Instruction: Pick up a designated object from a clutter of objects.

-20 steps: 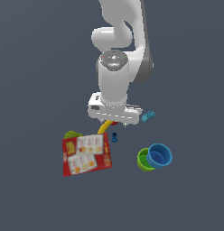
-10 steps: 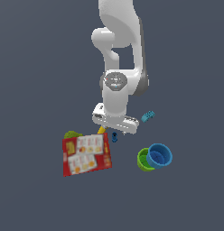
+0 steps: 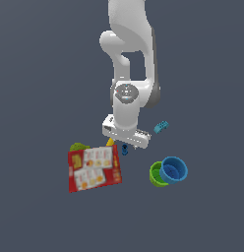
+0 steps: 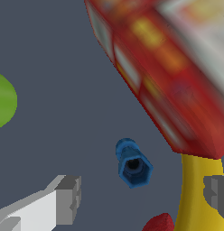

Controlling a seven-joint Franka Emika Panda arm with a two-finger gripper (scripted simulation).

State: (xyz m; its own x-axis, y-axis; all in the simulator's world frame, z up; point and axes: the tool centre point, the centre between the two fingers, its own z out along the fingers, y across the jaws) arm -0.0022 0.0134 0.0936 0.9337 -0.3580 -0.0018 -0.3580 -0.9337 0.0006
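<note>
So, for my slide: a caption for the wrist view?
Open pincer near small blue peg, beside red box and banana.

A plain, dark grey floor point(image 3: 202, 216) lies flat, uniform and unmarked throughout.

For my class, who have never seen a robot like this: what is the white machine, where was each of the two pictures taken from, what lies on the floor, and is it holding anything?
These are simulator renders, not photos. The white machine is one robot arm; its gripper has two fingers for pinching things. One picture comes from a camera off the arm that sees the whole scene. The other comes from a camera on the wrist, looking down between the fingers.

On the grey floor lie a red box, a banana partly under it, a green lump, a small teal brick and nested green and blue cups. The tiny dark blue peg, with a dark hole in its end, is the piece to pick up.

Nothing is held: the fingers are apart, with the peg between them.
</note>
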